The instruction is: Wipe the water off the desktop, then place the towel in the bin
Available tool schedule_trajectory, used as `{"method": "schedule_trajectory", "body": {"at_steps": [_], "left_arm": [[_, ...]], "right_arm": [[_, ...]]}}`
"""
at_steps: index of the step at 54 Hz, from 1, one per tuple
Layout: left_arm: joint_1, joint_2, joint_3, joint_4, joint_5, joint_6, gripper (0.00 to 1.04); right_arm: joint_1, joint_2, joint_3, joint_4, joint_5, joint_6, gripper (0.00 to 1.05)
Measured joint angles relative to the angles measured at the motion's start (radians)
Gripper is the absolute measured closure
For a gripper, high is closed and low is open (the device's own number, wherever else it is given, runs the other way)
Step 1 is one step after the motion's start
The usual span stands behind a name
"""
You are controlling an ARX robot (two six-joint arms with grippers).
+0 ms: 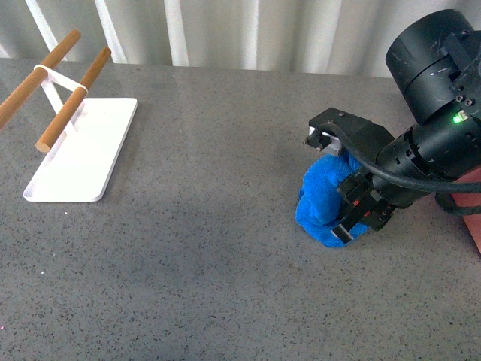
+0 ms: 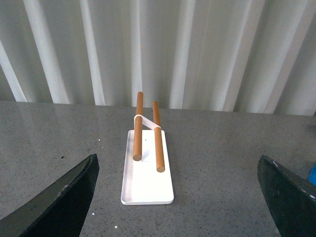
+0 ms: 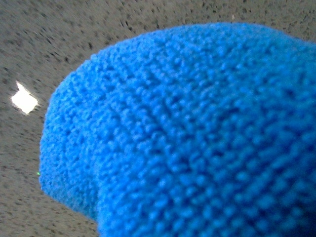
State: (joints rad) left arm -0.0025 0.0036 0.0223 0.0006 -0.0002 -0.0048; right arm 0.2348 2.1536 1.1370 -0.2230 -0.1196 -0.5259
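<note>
The bright blue towel (image 1: pixel 319 197) is bunched up and rests on the speckled dark grey desktop (image 1: pixel 203 271) at the right. My right gripper (image 1: pixel 352 216) is shut on the towel from the right side. In the right wrist view the towel (image 3: pixel 197 138) fills nearly the whole picture and hides the fingers; a bright glint (image 3: pixel 23 98) lies on the desktop beside it. I cannot make out any water. Only a salmon-pink sliver of the bin (image 1: pixel 475 224) shows at the right edge, behind the arm. My left gripper (image 2: pixel 177 165) hangs open over bare desktop, holding nothing.
A flat white tray (image 1: pixel 83 150) with two wooden rods (image 1: pixel 71 90) stands at the far left, and the same tray (image 2: pixel 147 182) lies ahead of the left gripper. A pale ribbed wall (image 1: pixel 225 30) runs along the back edge.
</note>
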Motion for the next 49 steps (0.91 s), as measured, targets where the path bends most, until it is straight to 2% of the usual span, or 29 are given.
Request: {"method": "schedule_trajectory", "body": {"at_steps": [14,25,33,49], "left_arm": [[0.0,0.0,0.0,0.0,0.0,0.0,0.07],[0.0,0.0,0.0,0.0,0.0,0.0,0.07],[0.0,0.0,0.0,0.0,0.0,0.0,0.07],[0.0,0.0,0.0,0.0,0.0,0.0,0.07]], "right_arm": [[-0.018,0.152,0.264,-0.096,0.209,-0.076,0.99],[0.007,0.264,0.484,-0.161,0.306,-0.03,0.99],[0.067,0.328,0.616,-0.183,0.3,0.039,0.99],[0.247,0.351,0.692,-0.174,0.117,0.158,0.99]]}}
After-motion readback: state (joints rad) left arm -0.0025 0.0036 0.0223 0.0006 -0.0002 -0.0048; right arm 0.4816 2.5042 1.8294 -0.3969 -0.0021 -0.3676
